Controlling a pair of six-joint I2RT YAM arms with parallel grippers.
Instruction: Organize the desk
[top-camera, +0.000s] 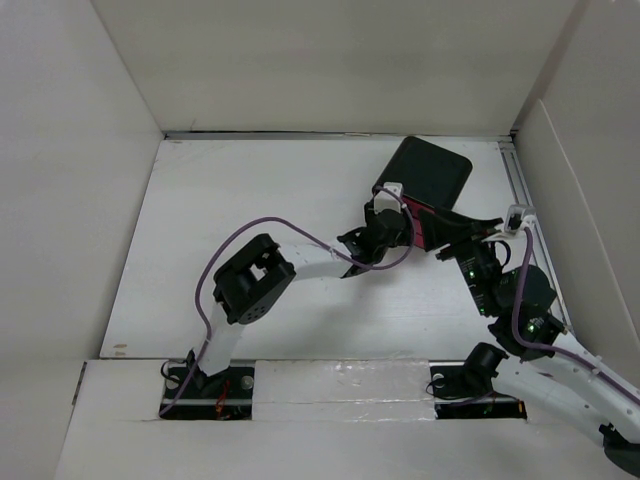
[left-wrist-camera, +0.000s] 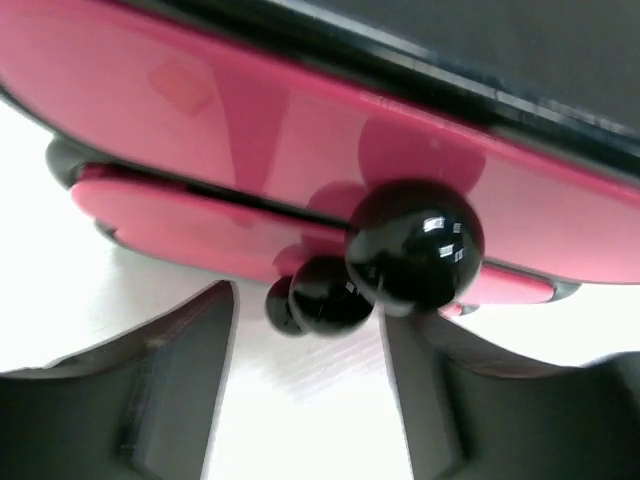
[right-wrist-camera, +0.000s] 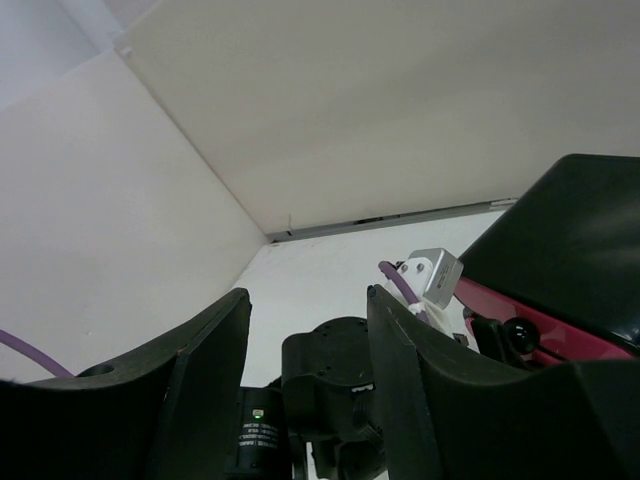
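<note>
Top view: the white desk (top-camera: 250, 190) lies broadside, long axis left to right, with a black cabinet (top-camera: 432, 170) at its back edge, right of centre.

Left wrist: the left gripper (left-wrist-camera: 308, 312) is spread before the black knobs (left-wrist-camera: 415, 243), gripping nothing.

Right wrist: the right gripper (right-wrist-camera: 308, 300) is splayed and empty.

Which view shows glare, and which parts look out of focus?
Left wrist view: bright glints on the black knob, pink drawer fronts blurred. Right wrist view: its dark fingers soft and underlit. Top external view: sharp, evenly lit, soft shadows on the desk.
</note>
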